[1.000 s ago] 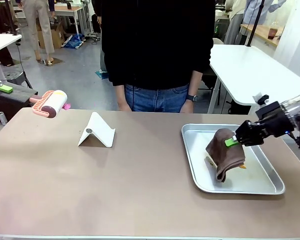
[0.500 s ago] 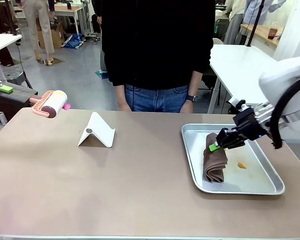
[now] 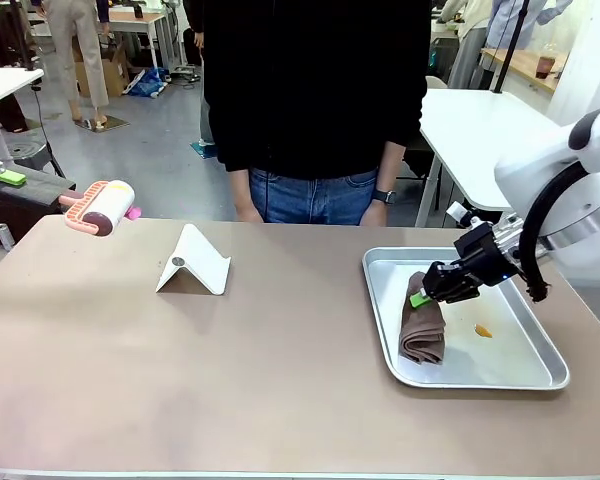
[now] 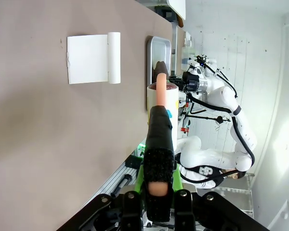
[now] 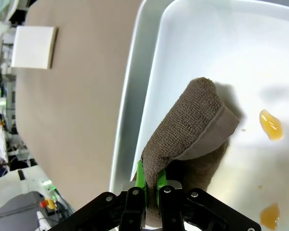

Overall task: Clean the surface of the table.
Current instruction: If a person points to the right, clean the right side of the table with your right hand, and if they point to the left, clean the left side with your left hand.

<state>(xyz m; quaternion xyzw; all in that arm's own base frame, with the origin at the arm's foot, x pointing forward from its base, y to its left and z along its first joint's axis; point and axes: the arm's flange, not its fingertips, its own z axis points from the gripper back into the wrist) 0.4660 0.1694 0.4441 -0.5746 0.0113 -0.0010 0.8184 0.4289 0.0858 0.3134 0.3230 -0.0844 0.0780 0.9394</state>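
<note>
Front view: the right jaws are closed on a brown cloth (image 3: 423, 332) inside the metal tray (image 3: 510, 355), near the counter (image 3: 230, 380)'s right edge. The left jaws clamp a lint roller (image 3: 102, 208) at the far-left corner; the counter's near half lies open.

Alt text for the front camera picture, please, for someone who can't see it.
The right gripper, jaws shut, pinches a folded brown cloth inside a metal tray on the right of the table, beside an orange smear. A white stand sits farther left, a pink lint roller at the far left, a person stands behind.
</note>
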